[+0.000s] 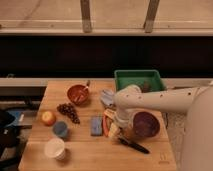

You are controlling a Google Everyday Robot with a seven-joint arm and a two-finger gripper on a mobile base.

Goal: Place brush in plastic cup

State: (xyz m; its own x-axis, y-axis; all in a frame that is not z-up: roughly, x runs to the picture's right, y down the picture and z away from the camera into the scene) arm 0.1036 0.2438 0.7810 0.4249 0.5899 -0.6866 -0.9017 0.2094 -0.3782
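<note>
Gripper [114, 130] sits low over mid desk [80, 159], btwn blue sponge [96, 125] and purple bowl [146, 124], close by the brush's [133, 145] left end; can't tell if it's clenched or released. Brush lies flat on desk just in front of the bowl, angled toward front-right. Plastic cup [60, 129] stands upright on the left, well apart from brush, w/ 1 white cup [55, 148] just in front.

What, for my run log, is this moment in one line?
gripper: low, at end of slim black brush | brush: lying on wooden table | small blue-grey plastic cup: upright, apart from both
</note>
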